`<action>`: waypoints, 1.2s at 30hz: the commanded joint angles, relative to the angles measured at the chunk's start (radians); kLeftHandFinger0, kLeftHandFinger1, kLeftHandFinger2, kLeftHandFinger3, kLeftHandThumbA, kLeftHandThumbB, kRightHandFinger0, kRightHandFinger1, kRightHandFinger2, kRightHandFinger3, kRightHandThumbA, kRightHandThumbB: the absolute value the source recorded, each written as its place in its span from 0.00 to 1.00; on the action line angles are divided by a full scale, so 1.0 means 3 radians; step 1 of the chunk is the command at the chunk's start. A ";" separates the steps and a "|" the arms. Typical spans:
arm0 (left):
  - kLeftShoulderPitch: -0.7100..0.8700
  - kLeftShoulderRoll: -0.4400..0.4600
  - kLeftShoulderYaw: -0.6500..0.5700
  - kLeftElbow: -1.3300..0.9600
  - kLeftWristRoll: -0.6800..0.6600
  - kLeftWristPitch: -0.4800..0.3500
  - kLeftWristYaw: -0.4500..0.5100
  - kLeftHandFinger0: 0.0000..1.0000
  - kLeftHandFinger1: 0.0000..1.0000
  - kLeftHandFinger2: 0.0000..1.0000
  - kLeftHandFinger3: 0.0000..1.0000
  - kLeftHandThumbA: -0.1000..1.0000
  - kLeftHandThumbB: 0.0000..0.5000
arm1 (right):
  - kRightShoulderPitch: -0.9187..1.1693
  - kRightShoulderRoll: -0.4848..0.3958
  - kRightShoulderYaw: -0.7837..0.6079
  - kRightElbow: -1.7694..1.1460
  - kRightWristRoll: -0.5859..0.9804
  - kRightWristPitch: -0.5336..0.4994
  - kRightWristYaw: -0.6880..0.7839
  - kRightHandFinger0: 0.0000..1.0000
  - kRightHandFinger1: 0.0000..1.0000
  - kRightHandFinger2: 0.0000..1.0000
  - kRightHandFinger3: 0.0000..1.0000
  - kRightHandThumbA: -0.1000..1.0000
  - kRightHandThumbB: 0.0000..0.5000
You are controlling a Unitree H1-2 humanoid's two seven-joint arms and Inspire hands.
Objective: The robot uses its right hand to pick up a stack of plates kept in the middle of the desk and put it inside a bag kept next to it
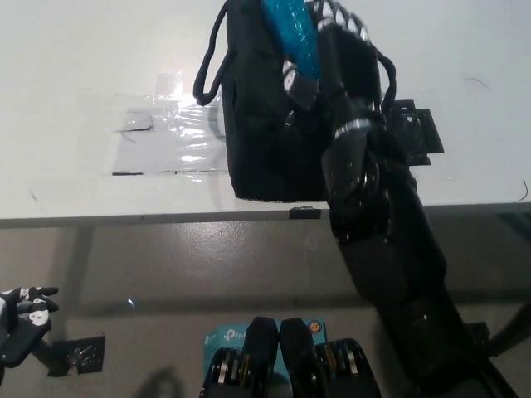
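In the bag (265,133), right hand (319,58) letting go of plates (289,29)

Bag (265,124) stands on desk (75,66), toward the near edge, centre-right. Stack of plates (290,29) sits upright in the bag's open top. Right hand (328,54) at bag mouth, just right of plates, touching them. Left hand (23,319) low at near left, well off the desk.

head view | steeply down | desk (99,66) edge, floor below
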 commanded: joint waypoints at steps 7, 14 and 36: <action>0.0049 0.0059 -0.0018 -0.0048 0.0033 -0.0089 -0.0068 0.50 0.59 0.65 0.67 0.00 0.00 | -0.0697 -0.0436 0.0122 -0.0031 -0.0375 0.0029 0.0182 1.00 1.00 1.00 1.00 0.66 0.43; 0.0092 0.0060 -0.0004 -0.0023 0.0046 -0.0107 -0.0055 0.49 0.59 0.64 0.64 0.00 0.00 | -0.0875 -0.0823 -0.0069 -0.0428 -0.0299 0.0029 0.0377 1.00 1.00 1.00 1.00 0.65 0.46; 0.0092 0.0070 0.0018 -0.0030 0.0044 -0.0101 -0.0053 0.48 0.58 0.64 0.64 0.01 0.00 | 0.2551 -0.1149 -0.0808 -0.1859 0.1403 -0.1811 -0.0547 0.91 1.00 1.00 1.00 0.19 0.29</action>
